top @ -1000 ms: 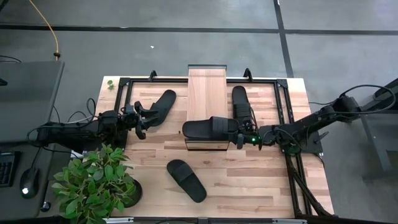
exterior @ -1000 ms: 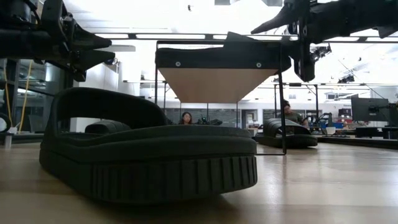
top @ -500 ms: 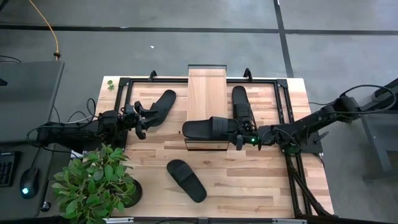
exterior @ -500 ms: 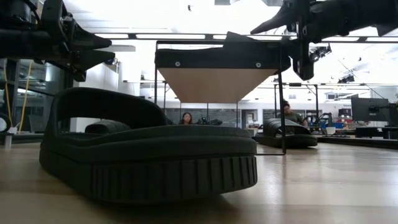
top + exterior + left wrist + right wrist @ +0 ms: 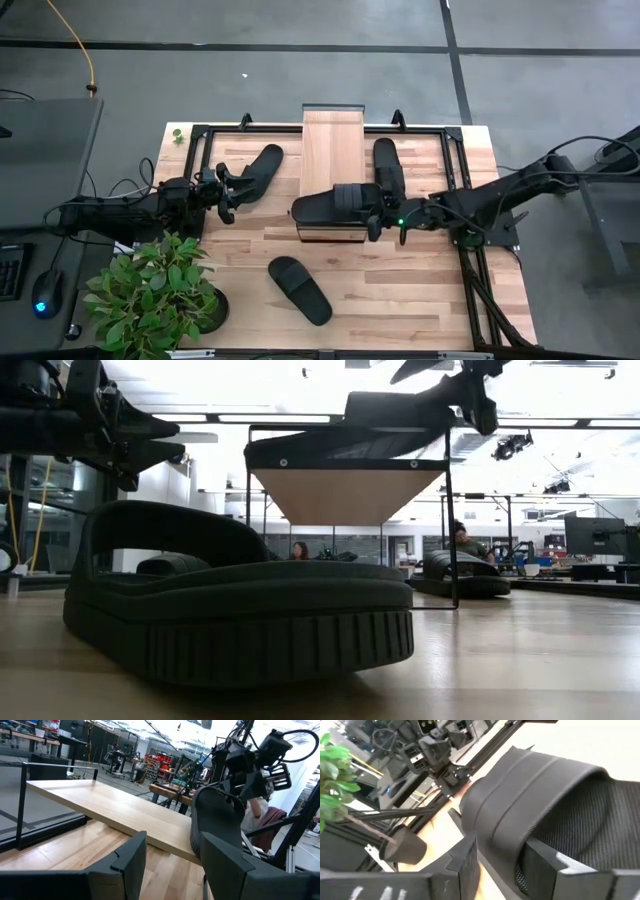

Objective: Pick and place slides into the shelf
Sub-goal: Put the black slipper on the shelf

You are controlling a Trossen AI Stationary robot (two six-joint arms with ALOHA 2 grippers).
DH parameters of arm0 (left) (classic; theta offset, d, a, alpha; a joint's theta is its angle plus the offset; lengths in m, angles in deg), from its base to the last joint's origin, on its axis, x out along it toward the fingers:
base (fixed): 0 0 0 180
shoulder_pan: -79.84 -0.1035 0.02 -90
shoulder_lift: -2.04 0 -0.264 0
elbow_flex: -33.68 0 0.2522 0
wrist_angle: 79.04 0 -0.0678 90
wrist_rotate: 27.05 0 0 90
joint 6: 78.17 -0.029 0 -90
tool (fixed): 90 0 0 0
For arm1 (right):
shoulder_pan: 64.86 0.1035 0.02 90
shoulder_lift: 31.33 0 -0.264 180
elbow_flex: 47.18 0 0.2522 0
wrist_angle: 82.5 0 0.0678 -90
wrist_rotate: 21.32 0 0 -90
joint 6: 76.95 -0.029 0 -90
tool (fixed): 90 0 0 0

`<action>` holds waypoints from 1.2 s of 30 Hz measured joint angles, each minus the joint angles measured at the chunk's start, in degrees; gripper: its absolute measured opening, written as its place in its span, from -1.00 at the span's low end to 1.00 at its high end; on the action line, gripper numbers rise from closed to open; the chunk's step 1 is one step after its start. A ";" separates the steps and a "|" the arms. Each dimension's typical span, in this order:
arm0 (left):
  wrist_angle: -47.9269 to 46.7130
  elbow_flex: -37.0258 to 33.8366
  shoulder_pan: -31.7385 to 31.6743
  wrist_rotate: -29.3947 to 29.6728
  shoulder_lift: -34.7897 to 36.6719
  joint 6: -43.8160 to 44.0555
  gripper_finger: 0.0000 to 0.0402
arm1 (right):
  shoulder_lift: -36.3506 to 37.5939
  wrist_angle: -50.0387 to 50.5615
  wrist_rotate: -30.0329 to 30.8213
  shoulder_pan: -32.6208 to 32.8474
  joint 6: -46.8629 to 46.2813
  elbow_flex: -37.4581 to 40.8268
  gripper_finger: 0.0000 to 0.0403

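The shelf [image 5: 330, 150] carries 1 slide [image 5: 338, 204] lying crosswise over its near end, heel overhanging toward my left side; my right claw [image 5: 372, 216] has its 2 fingers at this slide's strap, one tucked under it and one outside it in my right wrist view. The rest of the plank is bare. A 2nd slide [image 5: 388, 167] lies on the table [image 5: 400, 290] just beside the shelf on my right; a 3rd [image 5: 260, 170] sits on the left, well below my left claw [image 5: 228, 192], which hovers open and empty; a 4th [image 5: 300, 290] rests in the open near half. A potted plant [image 5: 150, 295] crowds the near-left corner.
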 joint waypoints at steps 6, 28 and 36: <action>-0.07 0.00 0.00 0.00 0.01 0.00 -0.16 | -2.09 2.17 -2.14 0.40 -4.16 0.70 -0.36; -0.04 0.00 0.00 0.22 0.02 0.01 -0.16 | -3.61 3.76 -4.23 -0.47 2.19 -0.83 0.14; -0.04 0.00 0.00 0.21 0.02 0.01 -0.16 | -3.58 4.06 -2.73 -0.47 5.98 -0.85 0.16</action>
